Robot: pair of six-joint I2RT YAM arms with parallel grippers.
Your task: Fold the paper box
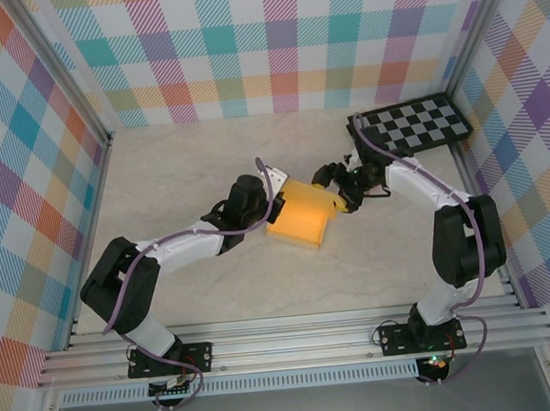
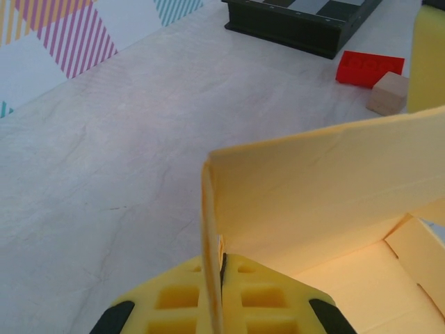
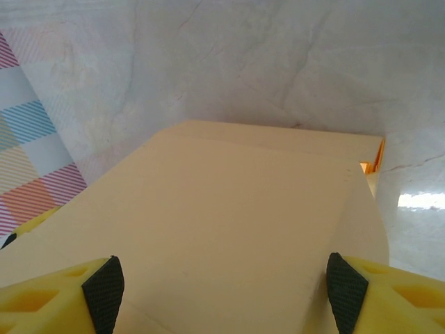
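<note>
The box (image 1: pixel 300 218) — tan-yellow card, half erected, flap (image 3: pixel 229 209) raised. The left gripper (image 2: pixel 221 268) pinches its wall (image 2: pixel 210 223); the right gripper (image 3: pixel 226 292) stands spread astride the flap. Around the box — pale marbled table (image 1: pixel 186 165), plaid walls (image 1: pixel 281 43).

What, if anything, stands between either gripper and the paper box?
Nothing visible. The left gripper is shut on an upright wall of the paper box; the open right gripper is directly at its broad flap.
</note>
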